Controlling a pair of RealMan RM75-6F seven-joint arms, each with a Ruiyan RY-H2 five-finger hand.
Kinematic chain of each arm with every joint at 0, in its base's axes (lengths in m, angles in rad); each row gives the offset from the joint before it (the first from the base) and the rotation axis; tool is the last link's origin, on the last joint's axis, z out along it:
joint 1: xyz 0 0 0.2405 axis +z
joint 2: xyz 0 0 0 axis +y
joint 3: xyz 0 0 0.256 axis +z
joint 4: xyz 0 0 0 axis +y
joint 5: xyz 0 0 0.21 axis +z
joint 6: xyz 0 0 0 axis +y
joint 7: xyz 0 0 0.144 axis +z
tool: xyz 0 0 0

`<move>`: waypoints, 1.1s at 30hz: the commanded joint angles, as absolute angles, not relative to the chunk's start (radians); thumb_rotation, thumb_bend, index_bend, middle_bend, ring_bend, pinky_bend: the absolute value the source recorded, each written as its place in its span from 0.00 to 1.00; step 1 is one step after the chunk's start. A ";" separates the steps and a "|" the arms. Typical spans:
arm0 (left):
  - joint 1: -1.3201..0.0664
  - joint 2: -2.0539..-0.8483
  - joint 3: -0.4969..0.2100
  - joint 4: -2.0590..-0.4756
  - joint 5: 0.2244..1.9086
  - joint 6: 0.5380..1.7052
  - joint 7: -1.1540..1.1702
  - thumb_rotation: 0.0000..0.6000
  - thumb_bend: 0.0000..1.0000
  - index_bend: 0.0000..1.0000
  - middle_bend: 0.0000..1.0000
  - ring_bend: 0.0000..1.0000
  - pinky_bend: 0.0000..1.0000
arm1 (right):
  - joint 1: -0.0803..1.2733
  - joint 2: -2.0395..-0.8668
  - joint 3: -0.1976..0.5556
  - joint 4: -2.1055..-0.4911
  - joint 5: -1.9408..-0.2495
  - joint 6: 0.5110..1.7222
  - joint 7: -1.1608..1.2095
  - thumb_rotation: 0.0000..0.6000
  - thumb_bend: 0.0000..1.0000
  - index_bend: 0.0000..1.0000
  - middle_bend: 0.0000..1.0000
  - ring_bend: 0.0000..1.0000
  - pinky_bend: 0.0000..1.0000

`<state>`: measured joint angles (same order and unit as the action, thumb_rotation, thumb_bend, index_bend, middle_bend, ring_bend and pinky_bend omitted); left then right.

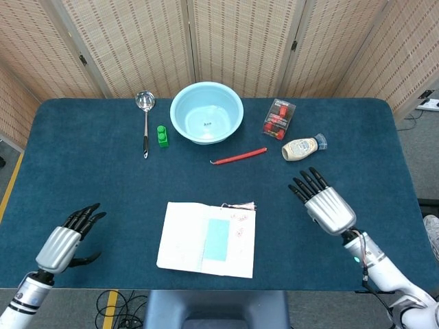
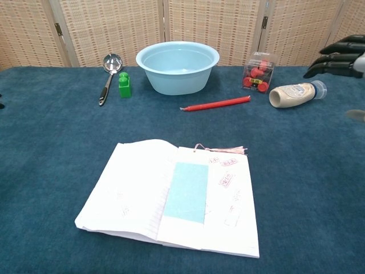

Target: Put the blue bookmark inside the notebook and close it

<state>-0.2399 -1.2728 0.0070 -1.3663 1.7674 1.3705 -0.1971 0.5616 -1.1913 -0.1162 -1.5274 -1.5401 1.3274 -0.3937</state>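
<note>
the notebook (image 2: 171, 197) lies open on the table (image 1: 103, 171), near its front edge and about midway between the two arms. the blue bookmark (image 2: 186, 192) lies flat on the open pages, along the centre fold and mostly on the right page, with its pink tassel (image 2: 219, 149) trailing over the top edge of the notebook. red stamp marks show on the right page beside the bookmark.

the right robot hand (image 1: 322, 203) hovers above the table to the right of the notebook, well apart from it. its fingers (image 1: 305, 184) are extended and spread, and it holds nothing. in the chest view only part of the hand shows at the right edge.

the left robot hand (image 1: 65, 240) hovers over the front left part of the table, well apart from the notebook. its fingers are extended and apart, and it holds nothing.

at the back of the table stands a light blue bowl (image 1: 206, 113). left of it lie a green block (image 1: 162, 136) and a metal ladle (image 1: 145, 120). a red candle (image 1: 238, 156) lies between the bowl and the notebook. right of the bowl are a clear box with red contents (image 1: 278, 118) and a small bottle (image 1: 302, 147) lying on its side. a folding screen (image 1: 226, 41) stands behind the table.
</note>
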 commanded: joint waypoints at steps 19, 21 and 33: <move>-0.424 -1.493 0.074 -1.205 1.899 1.281 -0.113 1.00 0.20 0.10 0.04 0.10 0.17 | 0.339 -1.156 -0.078 -1.516 -1.489 1.431 -0.269 1.00 0.15 0.17 0.11 0.00 0.00; -0.430 -1.508 0.083 -1.192 1.898 1.273 -0.102 1.00 0.20 0.10 0.04 0.10 0.17 | 0.334 -1.157 -0.074 -1.512 -1.494 1.427 -0.262 1.00 0.15 0.17 0.11 0.00 0.00; -0.442 -1.588 0.112 -1.125 1.877 1.270 -0.079 1.00 0.20 0.07 0.04 0.10 0.17 | 0.308 -1.169 -0.045 -1.493 -1.518 1.415 -0.231 1.00 0.15 0.17 0.10 0.00 0.00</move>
<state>-0.4397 -1.5783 0.1102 -1.1323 1.8795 1.2678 -0.0801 0.3093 -1.1682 -0.0466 -1.4939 -1.5169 1.4156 -0.2319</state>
